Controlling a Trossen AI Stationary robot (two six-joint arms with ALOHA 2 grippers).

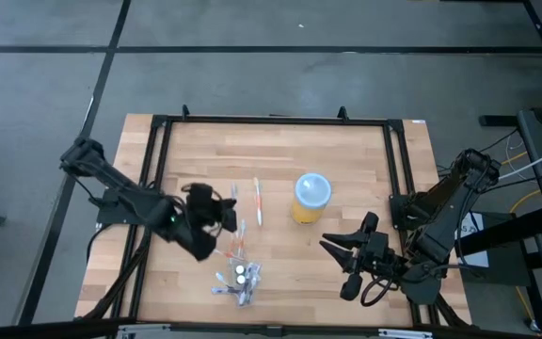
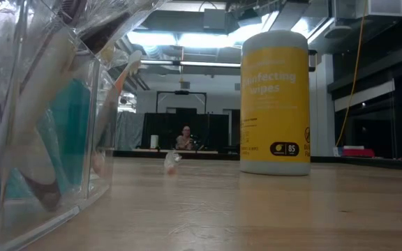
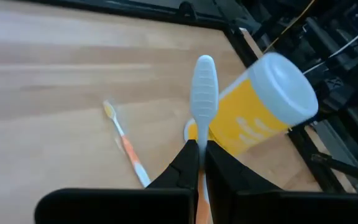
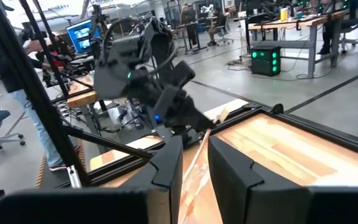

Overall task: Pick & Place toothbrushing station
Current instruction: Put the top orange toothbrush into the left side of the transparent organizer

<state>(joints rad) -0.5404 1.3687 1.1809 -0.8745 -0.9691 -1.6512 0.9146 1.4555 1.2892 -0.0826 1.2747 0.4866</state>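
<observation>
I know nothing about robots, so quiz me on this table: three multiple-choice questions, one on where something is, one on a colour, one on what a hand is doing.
1. Where does the yellow canister stand?
A. Right of the two loose toothbrushes
B. Inside the clear pouch
C. Off the table, on the floor

2. What colour is the canister's lid?
A. Red
B. Pale blue
C. Black

3. What is the left gripper doing?
A. Fingers wide open, empty
B. Fingers shut on a toothbrush
C. Holding the canister

Answers:
1 A: from above, the canister stands right of the toothbrushes lying on the wood.
2 B: the overhead and left wrist views show a pale blue top on the yellow body.
3 B: the left wrist view shows the fingers pinched on a white toothbrush whose head sticks out beyond them.

The right gripper waits near the table's front right.
</observation>
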